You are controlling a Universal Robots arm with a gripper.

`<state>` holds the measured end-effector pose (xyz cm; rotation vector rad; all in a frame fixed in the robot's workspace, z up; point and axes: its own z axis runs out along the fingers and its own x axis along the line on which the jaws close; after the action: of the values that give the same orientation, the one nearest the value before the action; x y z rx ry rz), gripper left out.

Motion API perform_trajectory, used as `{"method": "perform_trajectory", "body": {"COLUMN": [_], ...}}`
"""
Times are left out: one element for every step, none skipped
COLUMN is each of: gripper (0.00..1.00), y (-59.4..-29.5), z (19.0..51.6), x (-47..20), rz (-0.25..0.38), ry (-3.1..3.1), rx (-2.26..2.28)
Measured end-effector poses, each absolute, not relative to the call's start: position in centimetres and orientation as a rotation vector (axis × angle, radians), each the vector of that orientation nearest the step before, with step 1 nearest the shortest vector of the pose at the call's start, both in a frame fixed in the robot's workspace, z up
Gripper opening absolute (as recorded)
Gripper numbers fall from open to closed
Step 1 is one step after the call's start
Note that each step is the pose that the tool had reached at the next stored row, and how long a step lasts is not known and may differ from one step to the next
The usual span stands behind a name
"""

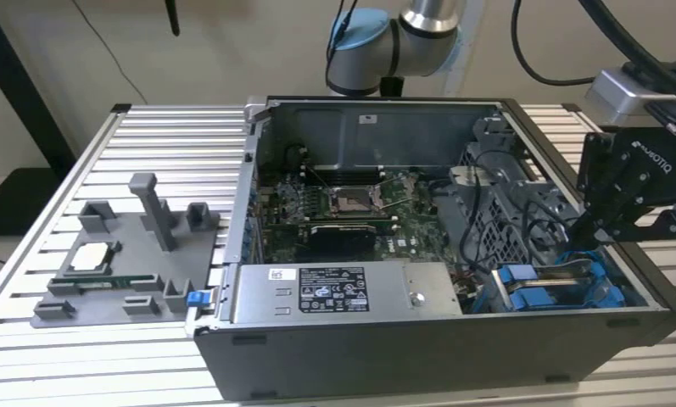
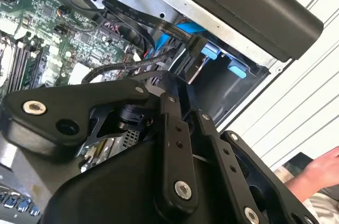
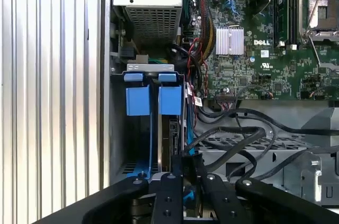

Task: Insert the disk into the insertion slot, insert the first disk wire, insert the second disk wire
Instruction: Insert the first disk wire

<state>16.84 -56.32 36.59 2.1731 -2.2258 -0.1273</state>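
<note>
An open grey computer case [image 1: 428,356] lies on a slatted metal table [image 1: 145,136]. Inside it, a green motherboard [image 1: 338,212] sits beside a grey labelled power-supply box [image 1: 338,292]. At the exterior view's right, a black gripper [image 1: 583,240] reaches down into the case, its tip just above the blue-railed insertion slot [image 1: 553,292]. A grey fixture tray [image 1: 145,263] rests on the table at the exterior view's left.
</note>
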Motion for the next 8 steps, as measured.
{"method": "perform_trajectory", "body": {"gripper": [0.0, 0.0, 0.0, 0.0, 0.0, 0.0, 0.0, 0.0], "y": [-56.34, -56.37, -56.39, -56.41, -56.44, -56.48, -56.53, -56.59], "z": [36.51, 36.43, 36.34, 36.24, 36.14, 36.03, 35.92, 35.81], "x": [16.9, 16.96, 16.99, 17.01, 17.04, 17.06, 17.08, 17.09], "rz": [-0.128, -0.128, -0.128, -0.128, -0.129, -0.129, -0.129, -0.13], "ry": [-2.226, -2.226, -2.226, -2.226, -2.226, -2.226, -2.226, -2.226], "rx": [2.173, 2.173, 2.174, 2.174, 2.174, 2.174, 2.174, 2.174]}}
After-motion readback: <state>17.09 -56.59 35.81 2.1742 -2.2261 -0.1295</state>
